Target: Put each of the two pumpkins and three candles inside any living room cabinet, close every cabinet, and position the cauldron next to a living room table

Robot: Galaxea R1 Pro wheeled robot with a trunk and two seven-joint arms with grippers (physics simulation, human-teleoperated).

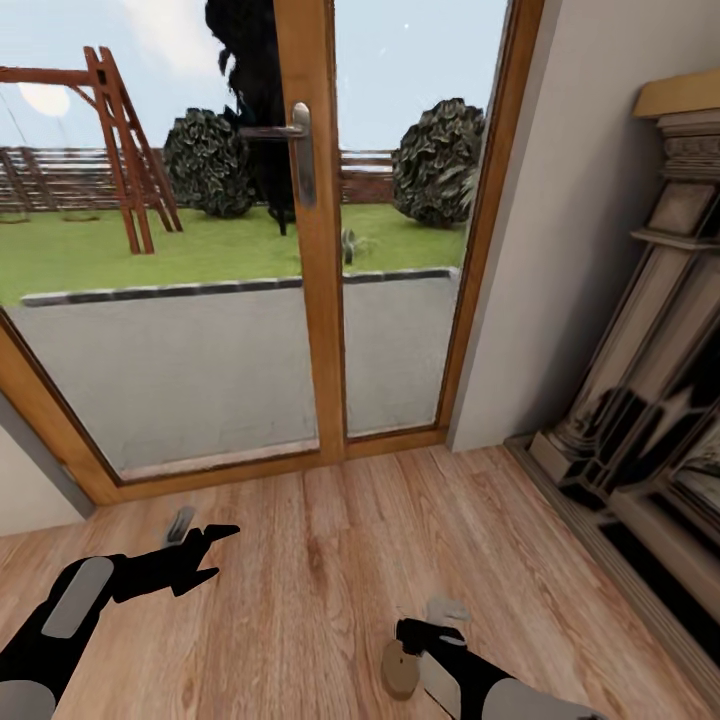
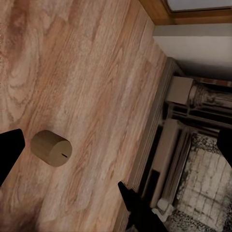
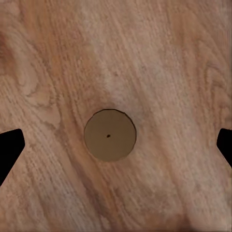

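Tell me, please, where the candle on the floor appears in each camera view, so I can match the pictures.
Head view: the candle stands on the wood-plank floor at the bottom edge, beside the right gripper.
Left wrist view: at the left, seen from the side.
Right wrist view: centred, seen from above, wick showing.
Shared landmark: the plank floor; the fireplace shows in the head and left wrist views.

Open plank floor [image 1: 330, 560] is seen between the two arms, unobstructed on all sides of the candle [image 3: 110, 135]; the candle is framed by the spread fingers of the right pincer [image 1: 425, 640], nothing touching it; passage to the right is barred by the fireplace [image 1: 650, 400]; ahead it is closed by the glass doors [image 1: 320, 250].
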